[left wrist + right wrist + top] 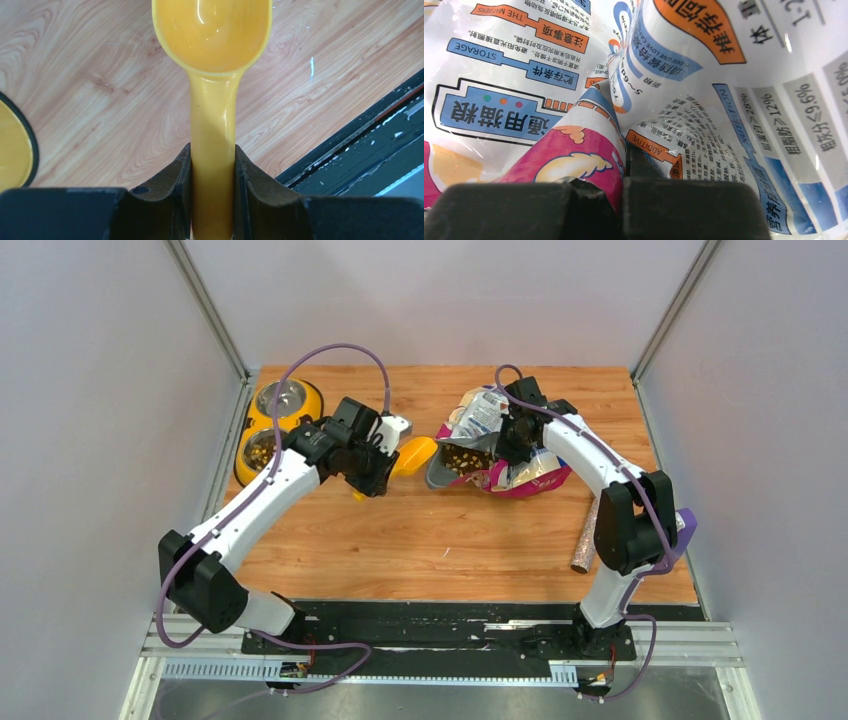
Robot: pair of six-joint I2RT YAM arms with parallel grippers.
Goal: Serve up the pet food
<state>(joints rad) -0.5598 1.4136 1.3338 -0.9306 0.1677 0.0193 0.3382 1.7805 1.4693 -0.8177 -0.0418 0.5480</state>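
The pet food bag [505,455], glossy pink, blue and white, lies open at the table's centre right, with brown kibble [462,457] showing in its mouth. My right gripper [516,436] is shut on a fold of the bag [589,145], which fills the right wrist view. My left gripper [380,462] is shut on the handle of a yellow scoop [212,125]. The scoop's bowl [416,453] hangs just left of the bag's mouth and looks empty in the left wrist view. A yellow double bowl [248,425] sits at the far left, and its near dish [262,450] holds some kibble.
A slim speckled tube [585,535] lies on the wood near the right arm. Grey walls close in the table on the left, back and right. A black rail [450,625] runs along the near edge; it also shows in the left wrist view as a dark strip [370,150].
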